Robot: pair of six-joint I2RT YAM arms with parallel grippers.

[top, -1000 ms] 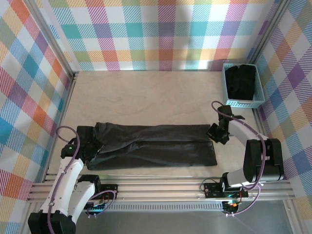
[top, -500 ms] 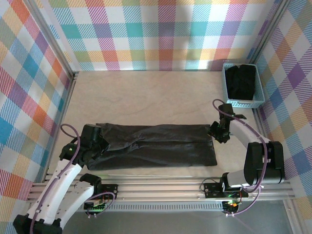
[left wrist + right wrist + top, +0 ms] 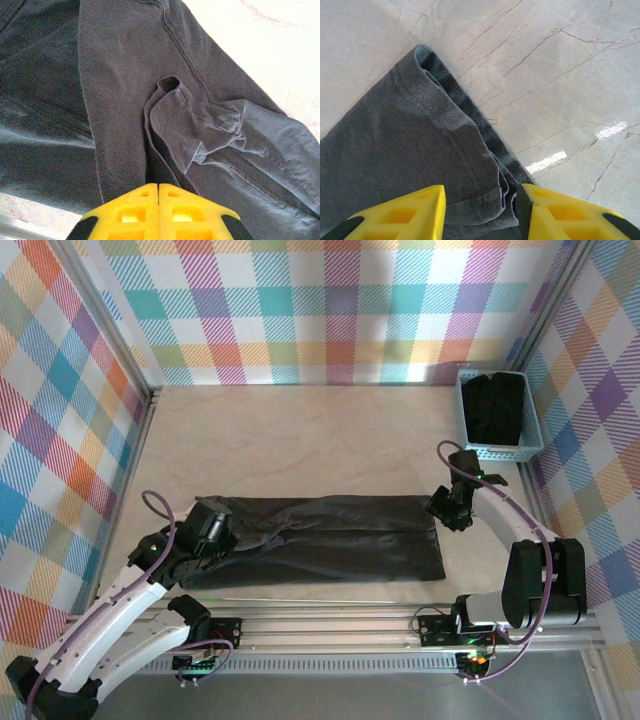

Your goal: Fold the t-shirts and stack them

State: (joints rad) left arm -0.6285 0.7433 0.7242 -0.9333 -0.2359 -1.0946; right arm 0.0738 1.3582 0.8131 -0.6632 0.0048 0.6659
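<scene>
One dark t-shirt (image 3: 340,540) lies folded into a long strip across the near half of the table. My left gripper (image 3: 222,530) sits over its left end. In the left wrist view the yellow jaws (image 3: 158,186) are pressed together on nothing, above the t-shirt (image 3: 125,75). My right gripper (image 3: 447,510) hovers at the strip's far right corner. In the right wrist view it (image 3: 481,200) is open, and the hemmed corner of the t-shirt (image 3: 405,140) lies flat between the fingers, touched by neither. More dark t-shirts (image 3: 497,405) fill the basket.
A light blue mesh basket (image 3: 497,451) stands at the back right against the checked wall. Bare pale tabletop (image 3: 300,440) stretches behind the strip. The aluminium frame rail (image 3: 330,625) runs along the near edge.
My left arm has swung right, leaving the shirt's left end where it lay. My right gripper has opened and let go of the right corner.
</scene>
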